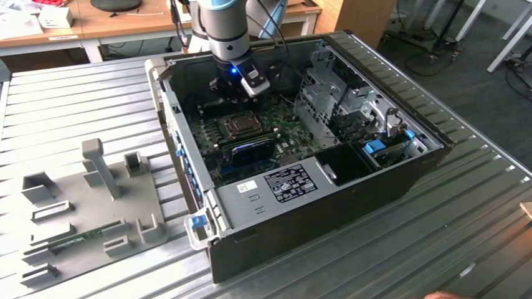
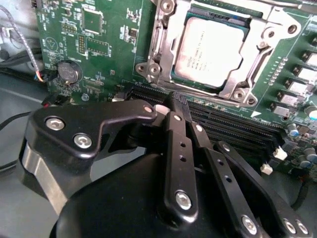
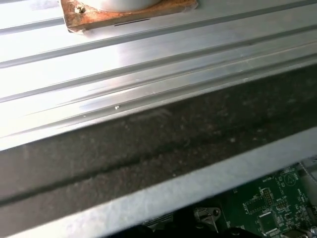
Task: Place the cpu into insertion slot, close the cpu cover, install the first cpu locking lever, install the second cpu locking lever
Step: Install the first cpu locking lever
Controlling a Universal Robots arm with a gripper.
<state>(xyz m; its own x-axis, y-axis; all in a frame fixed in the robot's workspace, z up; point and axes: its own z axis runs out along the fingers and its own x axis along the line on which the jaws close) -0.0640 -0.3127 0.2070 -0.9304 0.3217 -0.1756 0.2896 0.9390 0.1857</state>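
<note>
The cpu [image 2: 213, 47], a flat silver-grey square, lies seated in the insertion slot [image 1: 242, 125] on the green board inside the open computer case [image 1: 332, 205]. The cpu cover [image 2: 255, 67], a silver frame with a square window, lies down flat around the chip. My gripper [image 2: 171, 101] hangs just over the board beside the socket, its black fingers [image 2: 179, 148] closed together with nothing between them. In the exterior view the gripper [image 1: 243, 87] sits under the arm's wrist, toward the back of the case from the socket. I cannot make out how the locking levers stand.
Long black memory slots [image 2: 237, 131] run beside the socket. A metal drive cage [image 1: 332, 93] rises at the exterior view's right of the board. A grey fixture plate [image 1: 91, 205] with upright blocks lies on the ribbed metal table [image 1: 465, 205]. The first wrist view looks along the case wall [image 3: 158, 148].
</note>
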